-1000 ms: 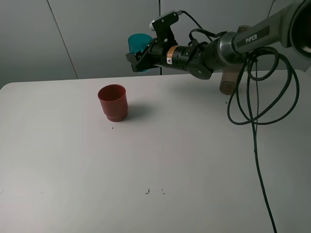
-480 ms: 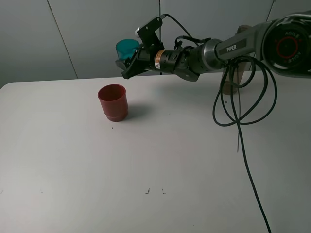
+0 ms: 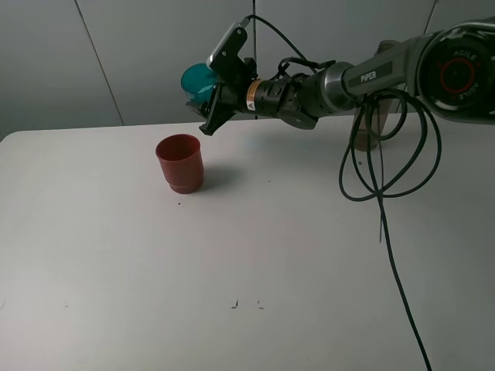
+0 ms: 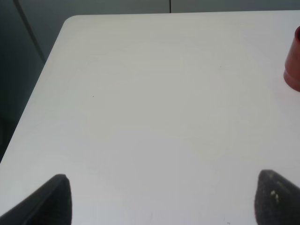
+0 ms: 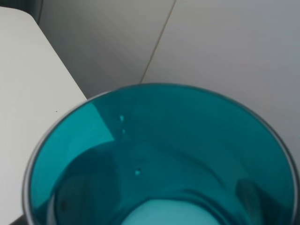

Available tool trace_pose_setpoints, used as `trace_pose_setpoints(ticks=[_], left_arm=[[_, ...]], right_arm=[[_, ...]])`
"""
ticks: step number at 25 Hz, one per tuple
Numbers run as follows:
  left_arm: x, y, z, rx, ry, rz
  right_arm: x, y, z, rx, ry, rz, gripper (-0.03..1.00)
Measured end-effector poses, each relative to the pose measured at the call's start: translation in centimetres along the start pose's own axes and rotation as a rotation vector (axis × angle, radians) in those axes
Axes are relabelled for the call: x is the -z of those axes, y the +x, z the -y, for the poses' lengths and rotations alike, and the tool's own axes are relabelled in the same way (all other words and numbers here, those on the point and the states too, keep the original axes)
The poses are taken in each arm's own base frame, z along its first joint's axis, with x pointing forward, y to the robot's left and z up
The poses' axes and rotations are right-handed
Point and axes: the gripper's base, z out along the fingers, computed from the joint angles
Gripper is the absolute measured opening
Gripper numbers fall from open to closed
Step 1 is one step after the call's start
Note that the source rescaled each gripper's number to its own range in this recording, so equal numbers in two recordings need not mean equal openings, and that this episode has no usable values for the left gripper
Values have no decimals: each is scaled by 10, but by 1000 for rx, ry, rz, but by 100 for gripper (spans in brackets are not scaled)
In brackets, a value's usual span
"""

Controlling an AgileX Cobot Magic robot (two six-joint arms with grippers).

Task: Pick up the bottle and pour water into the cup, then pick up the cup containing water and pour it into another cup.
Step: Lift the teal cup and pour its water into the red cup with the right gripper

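hovering over the table's (image 4: 140, 93) left side, the left gripper (image 4: 164, 201) has its fingers (image 4: 56, 201) shut with nothing between them, well apart from the work. farther in, the red cup (image 3: 179, 163) stands upright near the far edge, left of the middle. above it and slightly beyond, the right gripper (image 3: 207, 104) pinches the cup (image 3: 196, 79) by its wall and holds it in the air, tipped toward the left edge. droplets cling inside, but how much water it holds cannot be told. the likely trouble is a miss: the lip seems to sit beyond the red cup's mouth rather than over it, so a steeper tilt from here could send water onto the table. a fast tilt could splash past the low rim, and a knock could topple the red cup. by the far edge toward the right corner, the bottle (image 3: 362, 133) stands half hidden behind the arm (image 3: 332, 81), and the hanging cable (image 3: 368, 199) loops close by; a swing might drag it against the bottle. the arm reads "piper"; lettering round the red ring (image 3: 459, 75) and the small label (image 3: 250, 96) are too small to read.
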Motion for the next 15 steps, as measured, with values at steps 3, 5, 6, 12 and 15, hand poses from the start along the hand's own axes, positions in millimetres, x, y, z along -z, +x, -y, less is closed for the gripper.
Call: trace_pose_setpoints(ticks=[3, 5, 6, 12, 15], left_arm=[[0, 0, 0, 0, 0, 0], [0, 0, 0, 0, 0, 0], [0, 0, 0, 0, 0, 0], [0, 0, 0, 0, 0, 0], [0, 0, 0, 0, 0, 0]], right_arm=[[0, 0, 0, 43, 0, 0, 8], [0, 0, 0, 64, 0, 0, 8], [0, 0, 0, 74, 0, 0, 8], [0, 0, -2, 105, -12, 0, 8], [0, 0, -3, 127, -23, -2, 8]])
